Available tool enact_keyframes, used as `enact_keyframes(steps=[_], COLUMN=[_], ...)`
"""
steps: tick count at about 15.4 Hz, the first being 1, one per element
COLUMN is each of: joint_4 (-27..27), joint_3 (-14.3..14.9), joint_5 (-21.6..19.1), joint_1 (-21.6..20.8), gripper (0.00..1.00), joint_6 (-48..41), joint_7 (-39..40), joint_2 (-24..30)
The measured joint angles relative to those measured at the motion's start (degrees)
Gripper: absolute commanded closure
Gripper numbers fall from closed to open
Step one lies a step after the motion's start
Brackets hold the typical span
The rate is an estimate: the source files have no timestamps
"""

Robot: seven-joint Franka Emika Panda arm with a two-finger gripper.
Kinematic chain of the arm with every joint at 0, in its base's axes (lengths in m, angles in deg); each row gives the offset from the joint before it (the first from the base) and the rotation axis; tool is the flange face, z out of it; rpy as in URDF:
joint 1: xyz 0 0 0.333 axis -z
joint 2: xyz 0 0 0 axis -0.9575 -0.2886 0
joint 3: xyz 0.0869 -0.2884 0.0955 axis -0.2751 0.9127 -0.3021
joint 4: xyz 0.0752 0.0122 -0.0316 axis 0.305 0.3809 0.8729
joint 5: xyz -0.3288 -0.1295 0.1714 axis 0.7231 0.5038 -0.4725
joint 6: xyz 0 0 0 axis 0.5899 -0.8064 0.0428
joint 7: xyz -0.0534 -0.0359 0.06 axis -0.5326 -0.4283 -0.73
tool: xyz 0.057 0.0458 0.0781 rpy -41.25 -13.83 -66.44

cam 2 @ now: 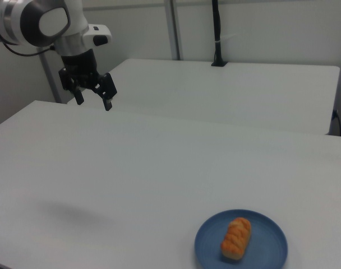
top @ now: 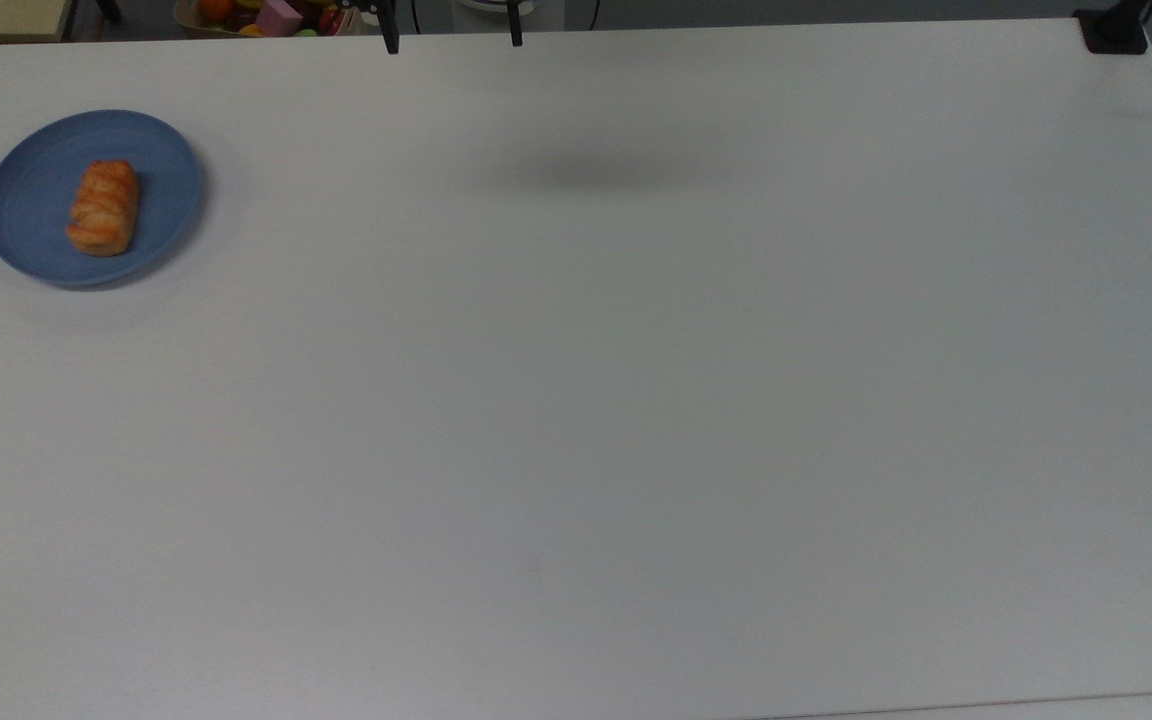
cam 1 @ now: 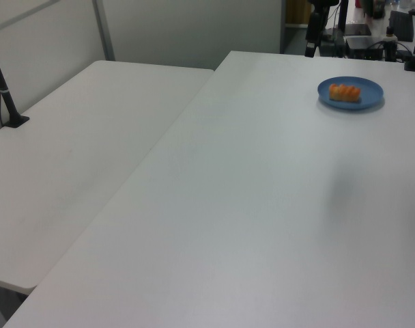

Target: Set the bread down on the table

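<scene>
The bread (top: 104,208), a small golden-orange loaf, lies lengthwise on a round blue plate (top: 26,190) near the top view's left edge of the white table (top: 576,400). In the left view the bread (cam 1: 345,92) sits on the plate (cam 1: 371,89) at the far right. Near the right view's lower edge the bread (cam 2: 236,239) rests on the plate (cam 2: 268,246). My gripper (cam 2: 93,102) hangs open and empty high above the table, far from the plate, at the right view's upper left. Its two dark fingertips (top: 391,40) poke in at the top view's upper edge.
A second white table (cam 1: 78,157) adjoins along the left view's left and is seen at the back in the right view (cam 2: 243,89). A black clamped pole (cam 2: 217,33) stands on it. A black clamp (top: 1114,30) sits at the top view's upper right corner. A basket of colourful objects (top: 266,15) lies beyond the table edge.
</scene>
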Motion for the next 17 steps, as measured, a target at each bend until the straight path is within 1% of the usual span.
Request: enact_keyframes(steps=[13, 17], joint_4=[0.1, 1.3], joint_3=[0.1, 0.2], joint_5=[0.0, 0.0], joint_1=[0.0, 0.0], gripper=[0.0, 0.0], joint_6=[0.0, -0.1], joint_7=[0.0, 0.0], joint_2=[0.0, 0.0])
